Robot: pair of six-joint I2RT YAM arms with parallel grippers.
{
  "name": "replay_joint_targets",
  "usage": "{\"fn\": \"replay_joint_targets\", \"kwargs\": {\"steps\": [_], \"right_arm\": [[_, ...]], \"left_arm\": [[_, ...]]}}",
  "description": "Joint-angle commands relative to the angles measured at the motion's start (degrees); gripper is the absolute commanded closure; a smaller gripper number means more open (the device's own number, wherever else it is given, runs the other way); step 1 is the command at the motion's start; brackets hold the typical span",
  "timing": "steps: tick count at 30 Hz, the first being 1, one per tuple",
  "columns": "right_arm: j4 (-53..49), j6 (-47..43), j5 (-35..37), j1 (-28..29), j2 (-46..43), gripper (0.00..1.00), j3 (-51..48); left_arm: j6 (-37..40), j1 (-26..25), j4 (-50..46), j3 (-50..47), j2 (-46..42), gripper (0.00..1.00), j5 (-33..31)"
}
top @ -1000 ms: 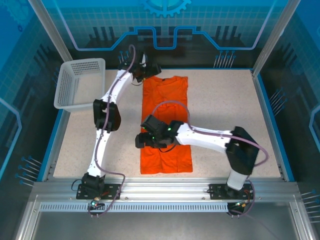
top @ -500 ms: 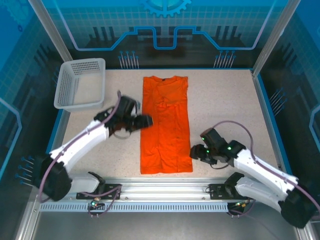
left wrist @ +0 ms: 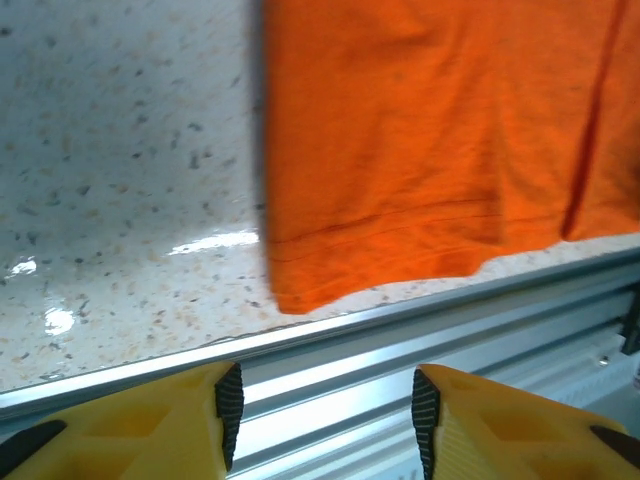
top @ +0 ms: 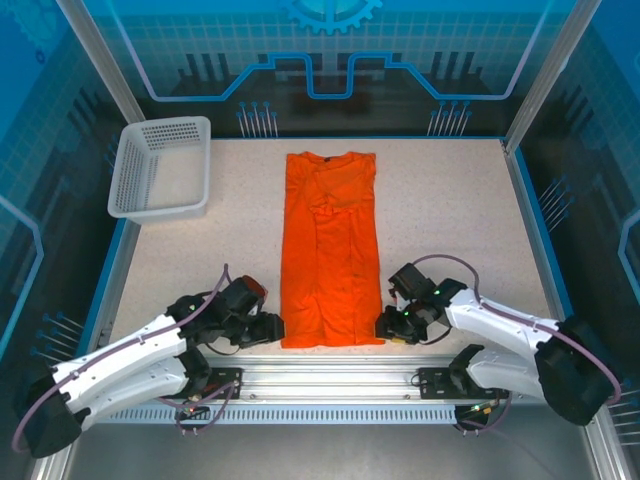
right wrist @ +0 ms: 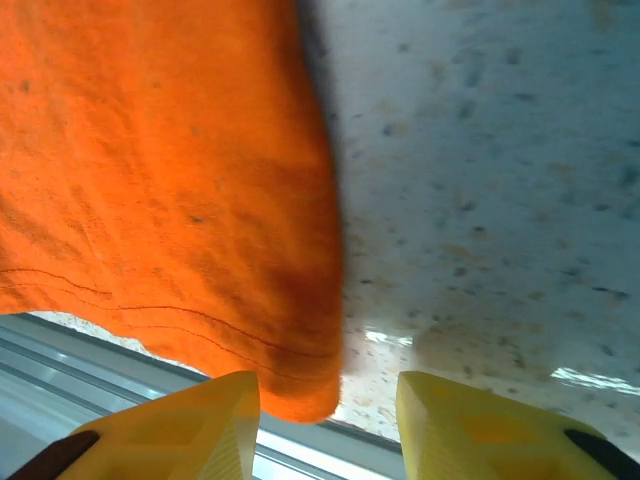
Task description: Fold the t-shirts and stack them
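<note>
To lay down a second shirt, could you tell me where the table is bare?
Bare table: right of the orange t-shirt, and left of it, nearer than the basket. Crowded: its near corners, by the left end effector and right end effector.

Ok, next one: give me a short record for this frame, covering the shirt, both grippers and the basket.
t-shirt: orange, flat, folded into a long narrow strip, collar at the far end, hem at the near edge
left gripper: open, holding nothing, just beside the hem's near left corner
right gripper: open, at the hem's near right corner
basket: white, far left, apart from the t-shirt
</note>
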Motion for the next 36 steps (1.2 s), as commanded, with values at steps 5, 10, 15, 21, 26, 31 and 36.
{"fn": "replay_joint_targets", "kwargs": {"steps": [5, 10, 15, 21, 26, 31, 36], "right_arm": [[2.3, 4.4, 5.5, 6.1, 4.5, 0.57, 3.9], [-0.6, 5.7, 9.2, 6.0, 1.9, 0.52, 3.3], [-0.7, 5.6, 8.7, 5.7, 2.4, 0.52, 2.5], [0.9, 5.4, 7.5, 5.7, 4.9, 0.58, 2.0], [1.3, 5.1, 7.4, 5.6, 5.2, 0.68, 1.6], [2.4, 4.2, 6.7, 5.6, 7.0, 0.79, 1.8], [3.2, 4.0, 6.3, 5.6, 7.7, 0.86, 1.0]], "left_arm": [[-6.5, -0.6, 5.2, -5.6, 1.3, 0.54, 0.8], [-7.4, -0.6, 11.5, -7.0, 4.9, 0.54, 2.9], [-8.4, -0.6, 17.6, -8.0, 9.6, 0.55, 4.1], [-8.2, -0.5, 18.3, -8.0, 10.9, 0.61, 2.6], [-8.8, -0.4, 20.0, -8.5, 10.9, 0.65, 2.4], [-8.3, -0.4, 20.8, -8.3, 12.0, 0.71, 2.5], [-7.8, -0.4, 19.9, -8.4, 12.3, 0.73, 2.4]]}}
